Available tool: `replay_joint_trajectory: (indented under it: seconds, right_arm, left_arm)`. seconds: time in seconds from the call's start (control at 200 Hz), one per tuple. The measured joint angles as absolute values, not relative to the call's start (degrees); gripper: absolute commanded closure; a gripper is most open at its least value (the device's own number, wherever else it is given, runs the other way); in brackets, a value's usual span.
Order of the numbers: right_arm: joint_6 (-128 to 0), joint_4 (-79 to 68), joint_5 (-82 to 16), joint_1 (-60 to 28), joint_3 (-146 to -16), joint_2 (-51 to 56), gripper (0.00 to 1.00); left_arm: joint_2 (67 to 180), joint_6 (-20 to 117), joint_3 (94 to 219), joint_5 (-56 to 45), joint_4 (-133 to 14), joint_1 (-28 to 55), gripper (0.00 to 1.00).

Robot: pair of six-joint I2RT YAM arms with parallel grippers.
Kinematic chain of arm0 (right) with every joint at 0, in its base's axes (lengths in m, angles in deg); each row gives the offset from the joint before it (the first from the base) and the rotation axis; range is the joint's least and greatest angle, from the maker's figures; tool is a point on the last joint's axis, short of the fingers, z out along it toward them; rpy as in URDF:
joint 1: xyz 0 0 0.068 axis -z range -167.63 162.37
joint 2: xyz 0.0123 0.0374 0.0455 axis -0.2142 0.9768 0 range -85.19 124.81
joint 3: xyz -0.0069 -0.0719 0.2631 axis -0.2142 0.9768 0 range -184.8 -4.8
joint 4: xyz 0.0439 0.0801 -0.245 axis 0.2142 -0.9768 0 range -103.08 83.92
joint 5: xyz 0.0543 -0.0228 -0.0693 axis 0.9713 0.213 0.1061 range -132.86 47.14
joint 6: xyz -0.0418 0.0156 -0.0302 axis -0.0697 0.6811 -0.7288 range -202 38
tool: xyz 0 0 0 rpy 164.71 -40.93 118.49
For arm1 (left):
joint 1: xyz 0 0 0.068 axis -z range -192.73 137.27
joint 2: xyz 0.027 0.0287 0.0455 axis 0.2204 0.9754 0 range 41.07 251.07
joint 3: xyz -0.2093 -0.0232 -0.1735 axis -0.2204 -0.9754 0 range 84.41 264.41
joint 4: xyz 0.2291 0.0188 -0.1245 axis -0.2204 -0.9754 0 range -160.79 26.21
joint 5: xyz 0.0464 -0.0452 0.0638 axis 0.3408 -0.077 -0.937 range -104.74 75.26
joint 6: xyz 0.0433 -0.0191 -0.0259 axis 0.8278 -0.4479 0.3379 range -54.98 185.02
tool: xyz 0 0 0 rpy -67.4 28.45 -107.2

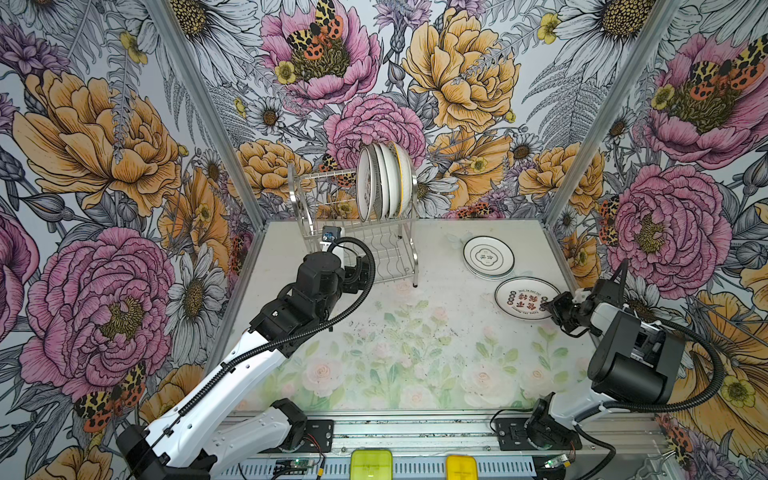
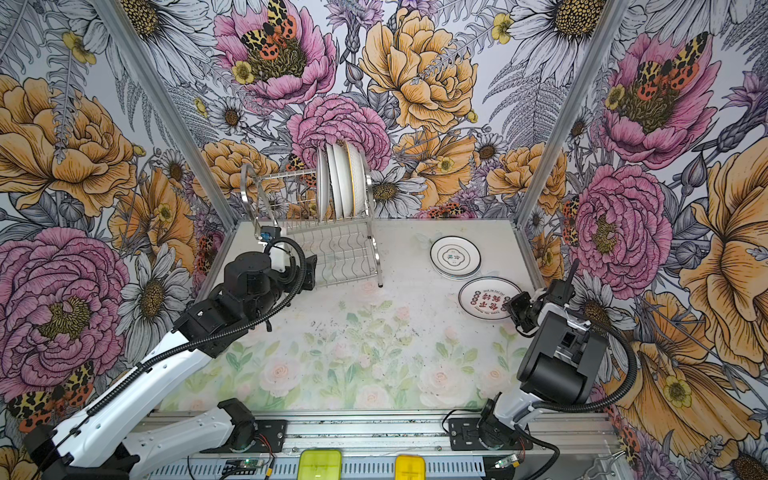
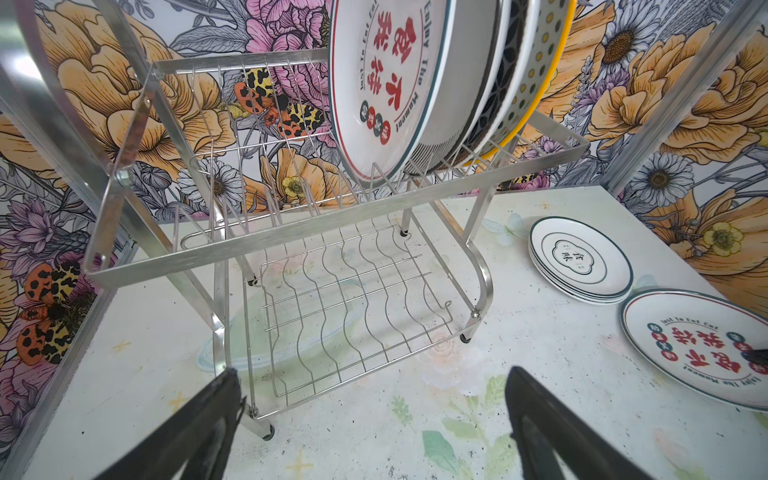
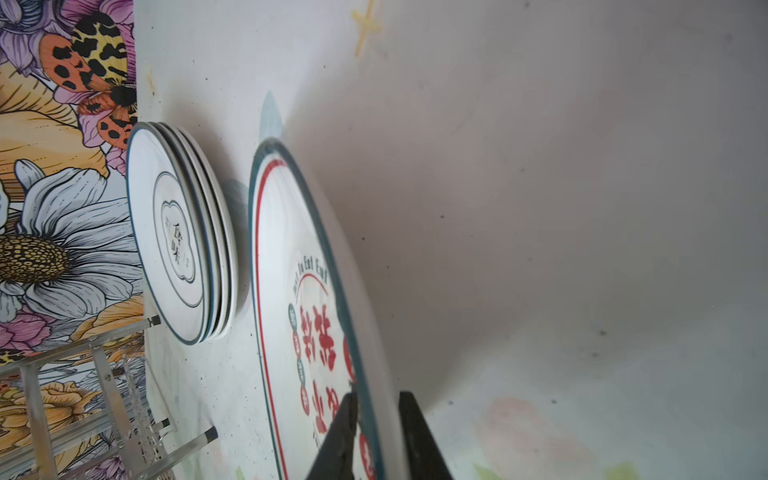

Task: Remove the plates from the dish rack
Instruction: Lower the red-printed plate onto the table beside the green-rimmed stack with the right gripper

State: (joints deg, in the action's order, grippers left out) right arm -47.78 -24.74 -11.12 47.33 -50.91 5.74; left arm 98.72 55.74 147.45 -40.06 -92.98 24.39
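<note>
Your left gripper (image 3: 372, 370) gapes wide, empty, at the front edge of the dish rack (image 3: 291, 245). Your right gripper (image 4: 379, 395) narrowly straddles the rim of the red-lettered plate (image 4: 286, 232); you cannot tell whether it grips.

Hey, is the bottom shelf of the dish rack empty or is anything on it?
Empty: the lower shelf shows only bare wires; the plates stand upright in the upper tier.

The dish rack (image 3: 291, 232) stands just ahead of the left gripper (image 3: 372, 372), plates (image 1: 384, 183) upright in its upper tier. The right gripper (image 4: 379, 395) straddles the rim of a flat plate (image 1: 523, 297); a stack (image 1: 488, 257) lies just beyond.
</note>
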Motion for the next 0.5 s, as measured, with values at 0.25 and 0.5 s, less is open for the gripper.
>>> replay_joint_trajectory:
  seconds: [0.25, 0.5]
  right_arm:
    - [-48.31, -25.11, -12.45, 47.33, -50.91, 6.25, 0.62]
    - [-48.18, -25.24, -13.35, 47.33, -50.93, 8.32, 0.52]
  left_arm:
    - [98.72, 55.74, 147.45, -39.93, -93.0, 24.09, 0.01]
    - [98.72, 55.72, 147.45, -39.91, -93.57, 23.34, 0.01]
